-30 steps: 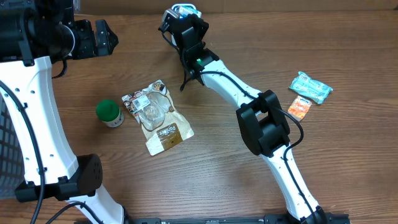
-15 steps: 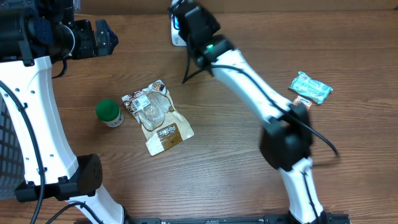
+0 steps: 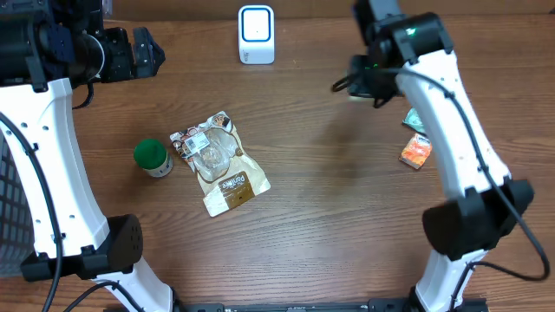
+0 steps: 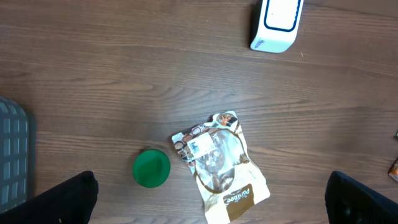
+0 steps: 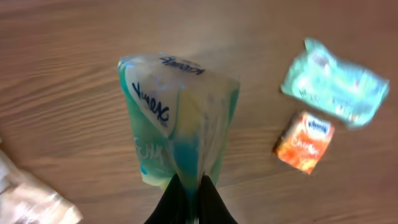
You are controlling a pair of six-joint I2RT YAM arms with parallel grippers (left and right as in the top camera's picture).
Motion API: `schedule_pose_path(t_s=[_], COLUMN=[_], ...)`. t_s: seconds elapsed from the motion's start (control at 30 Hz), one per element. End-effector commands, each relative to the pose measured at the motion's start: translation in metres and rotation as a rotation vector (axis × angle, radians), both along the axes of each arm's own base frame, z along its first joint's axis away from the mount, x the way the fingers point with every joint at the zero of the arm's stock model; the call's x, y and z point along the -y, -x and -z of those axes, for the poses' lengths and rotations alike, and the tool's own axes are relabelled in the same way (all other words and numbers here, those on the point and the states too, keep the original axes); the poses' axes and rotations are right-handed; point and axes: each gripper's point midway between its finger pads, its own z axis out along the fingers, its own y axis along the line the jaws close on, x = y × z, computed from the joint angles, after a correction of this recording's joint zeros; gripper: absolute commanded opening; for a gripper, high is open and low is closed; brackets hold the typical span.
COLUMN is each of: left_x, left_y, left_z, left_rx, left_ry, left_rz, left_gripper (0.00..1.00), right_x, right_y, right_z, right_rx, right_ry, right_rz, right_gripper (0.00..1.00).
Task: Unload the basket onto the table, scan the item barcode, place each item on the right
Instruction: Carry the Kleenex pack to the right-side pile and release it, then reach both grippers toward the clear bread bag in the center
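Clamping Kleenex pack (image 5: 177, 124), right pincer (image 5: 188, 200)

My right tool (image 5: 189, 186): cut by bottom edge in wrist view, hidden under my wrist from overhead. Teal packet (image 3: 412, 118) half behind my arm. Pouch (image 5: 28, 202) blurred, cut by corner. Basket (image 4: 12, 155) cut by edge.

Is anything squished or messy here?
Yes, a little. The tissue pack pinched in the right gripper is held by one end, so its wrapper looks crumpled. The brown pouch lies crooked and wrinkly. Nothing looks spilled or broken.
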Motion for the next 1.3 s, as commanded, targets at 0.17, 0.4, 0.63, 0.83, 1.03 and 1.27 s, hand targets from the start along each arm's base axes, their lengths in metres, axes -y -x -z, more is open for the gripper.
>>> schedule_pose_path(t_s=[0.17, 0.4, 0.63, 0.83, 1.03, 1.27], left_x=[-0.002, -0.002, -0.002, -0.002, 0.005, 0.026], left_y=[-0.001, -0.001, -0.001, -0.001, -0.001, -0.003], left_z=[-0.002, -0.002, -0.002, -0.002, -0.003, 0.007], left_rx=[0.010, 0.009, 0.010, 0.010, 0.011, -0.034], left_ry=[-0.013, -0.013, -0.013, -0.013, 0.038, 0.151], left_rz=[0.011, 0.011, 0.011, 0.011, 0.008, 0.005], left_gripper=[0.99, 1.00, 1.00, 1.00, 1.00, 0.99], right_x=[0.084, 0.131, 0.135, 0.093, 0.029, -0.032], right_y=[0.030, 0.051, 0.054, 0.030, 0.008, 0.009], right_z=[0.096, 0.102, 0.096, 0.044, -0.010, -0.001], right_rx=[-0.229, -0.299, -0.312, -0.199, -0.035, -0.049], right_ry=[-0.095, -0.111, -0.121, -0.336, -0.557, -0.556], right_rz=[0.326, 0.413, 0.396, 0.170, -0.091, -0.242], right_gripper=[0.04, 0.15, 0.58, 0.58, 0.64, 0.69])
